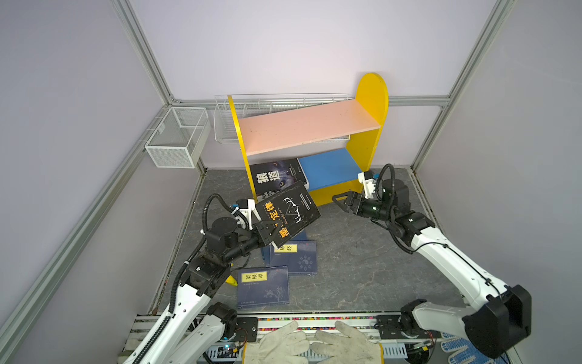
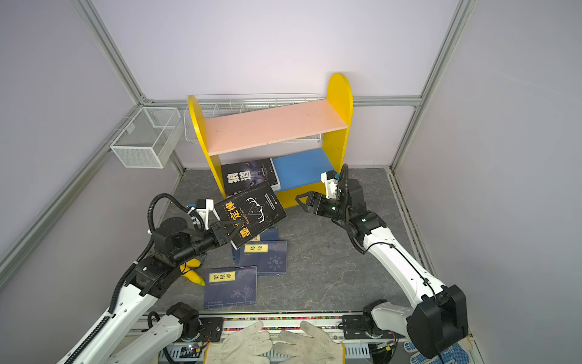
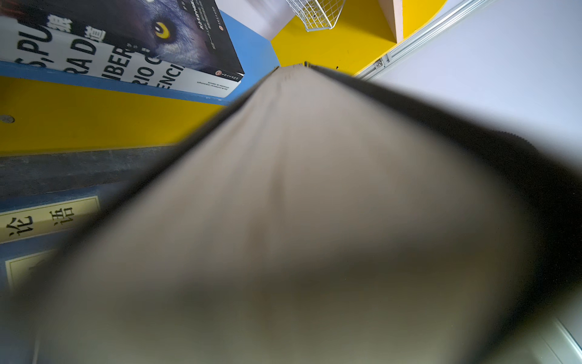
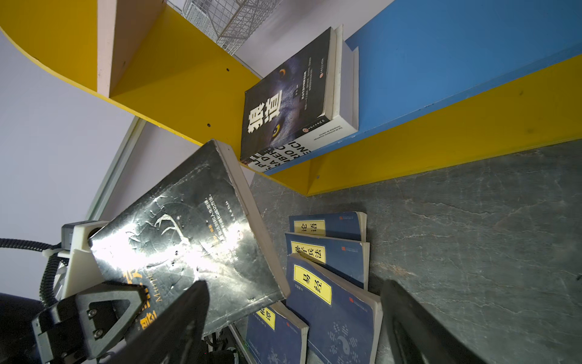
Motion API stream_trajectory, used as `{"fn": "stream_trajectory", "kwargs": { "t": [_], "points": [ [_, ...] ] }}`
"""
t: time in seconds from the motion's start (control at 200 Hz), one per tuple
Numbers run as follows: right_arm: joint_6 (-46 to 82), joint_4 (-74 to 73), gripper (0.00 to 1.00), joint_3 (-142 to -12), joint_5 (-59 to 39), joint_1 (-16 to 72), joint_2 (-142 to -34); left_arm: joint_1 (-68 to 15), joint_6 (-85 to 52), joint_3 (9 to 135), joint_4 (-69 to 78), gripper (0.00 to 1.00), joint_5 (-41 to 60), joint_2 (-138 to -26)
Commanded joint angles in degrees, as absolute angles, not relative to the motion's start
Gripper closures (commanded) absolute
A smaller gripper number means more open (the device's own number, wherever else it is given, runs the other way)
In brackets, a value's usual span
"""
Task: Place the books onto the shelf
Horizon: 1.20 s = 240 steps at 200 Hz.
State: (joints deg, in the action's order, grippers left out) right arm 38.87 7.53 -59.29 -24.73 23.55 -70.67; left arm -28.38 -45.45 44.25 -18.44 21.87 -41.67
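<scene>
My left gripper (image 1: 271,231) (image 2: 231,230) is shut on the corner of a black book (image 1: 289,214) (image 4: 189,227) with an antler design. It holds the book tilted in the air in front of the shelf (image 1: 371,94). The book's page edge (image 3: 299,189) fills the left wrist view. On the blue lower board (image 1: 330,167) a black wolf book (image 1: 274,176) (image 4: 289,104) lies on a thick white book (image 4: 343,123). Several navy books (image 1: 296,257) (image 4: 333,302) lie on the floor below the held one. My right gripper (image 1: 341,201) (image 4: 296,283) is open and empty, near the shelf's front right.
The pink upper board (image 1: 308,126) is bare. White wire baskets hang at the back left (image 1: 176,137) and behind the shelf (image 1: 277,107). A banana (image 2: 193,274) lies under my left arm. White gloves (image 1: 315,343) rest on the front rail.
</scene>
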Motion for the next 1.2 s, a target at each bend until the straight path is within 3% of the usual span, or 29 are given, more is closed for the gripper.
{"fn": "stream_trajectory", "kwargs": {
  "t": [0.0,0.285,0.485,0.675,1.195],
  "points": [
    [36.6,9.3,0.12,-58.8,-22.8,22.6,-68.0,-28.0,-41.6,47.6,-18.7,1.00,23.4,-41.5],
    [32.2,14.5,0.12,-57.9,-21.5,21.4,-64.1,-27.9,-34.0,53.4,-26.5,1.00,25.1,-48.3],
    [29.0,14.4,0.11,-57.6,-38.0,18.4,-65.4,-28.0,-27.9,57.2,-28.5,1.00,27.7,-52.0],
    [27.1,15.1,0.11,-56.9,-44.8,17.3,-64.0,-28.0,-24.5,60.1,-28.9,1.00,31.1,-56.3],
    [24.2,17.1,0.09,-54.0,-45.0,16.9,-64.9,-27.5,-24.9,63.7,-20.1,1.00,45.7,-60.0]
  ]
}}
